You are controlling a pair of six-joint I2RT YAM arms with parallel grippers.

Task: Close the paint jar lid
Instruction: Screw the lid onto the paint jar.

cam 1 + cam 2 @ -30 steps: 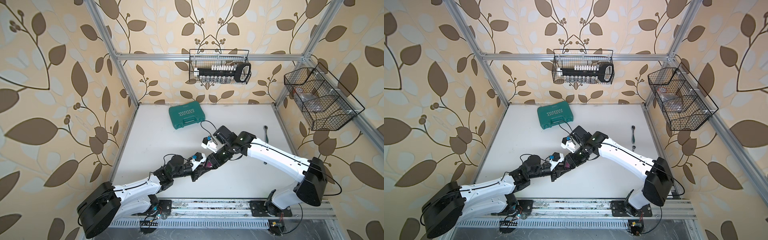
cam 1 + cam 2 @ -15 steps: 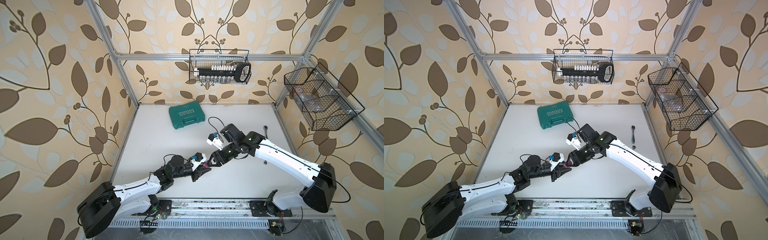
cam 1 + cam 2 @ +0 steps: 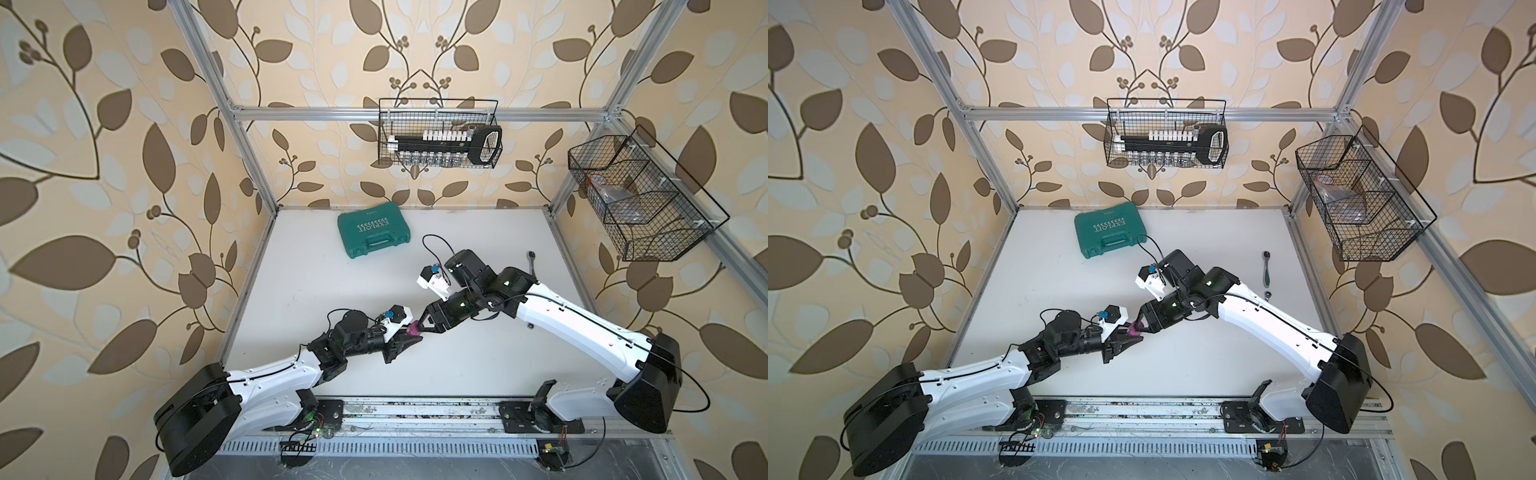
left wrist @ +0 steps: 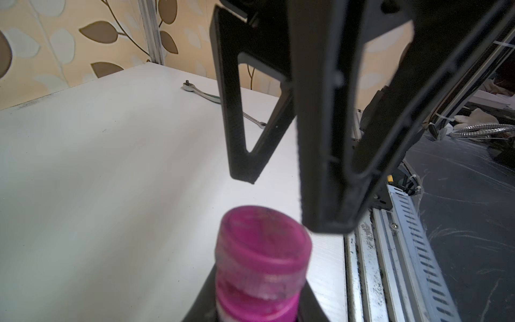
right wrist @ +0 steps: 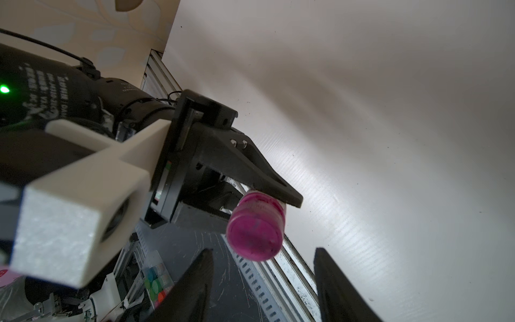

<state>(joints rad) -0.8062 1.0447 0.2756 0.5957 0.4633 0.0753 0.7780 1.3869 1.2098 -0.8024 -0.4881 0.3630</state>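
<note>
The paint jar (image 4: 255, 308) is a tiny magenta cylinder held off the table in my left gripper (image 4: 256, 312), which is shut on its body. The magenta lid (image 4: 263, 245) sits on the jar's top. In both top views the jar (image 3: 413, 331) (image 3: 1134, 331) shows between the two grippers' tips. My right gripper (image 5: 263, 251) is open, and its black fingers (image 5: 195, 281) flank the lid (image 5: 255, 234) with gaps on both sides. In the left wrist view the right gripper (image 4: 284, 200) hangs just beyond the lid without touching it.
A green tool case (image 3: 372, 232) lies at the back of the white table (image 3: 316, 291). A ratchet wrench (image 3: 1266, 270) lies near the right edge. Wire baskets hang on the back wall (image 3: 440, 139) and on the right wall (image 3: 636, 199). A metal rail (image 3: 415, 409) runs along the front.
The right arm has drawn back to the right, so its gripper no longer overlaps the left gripper's tips. The left arm has kept still with the jar.
</note>
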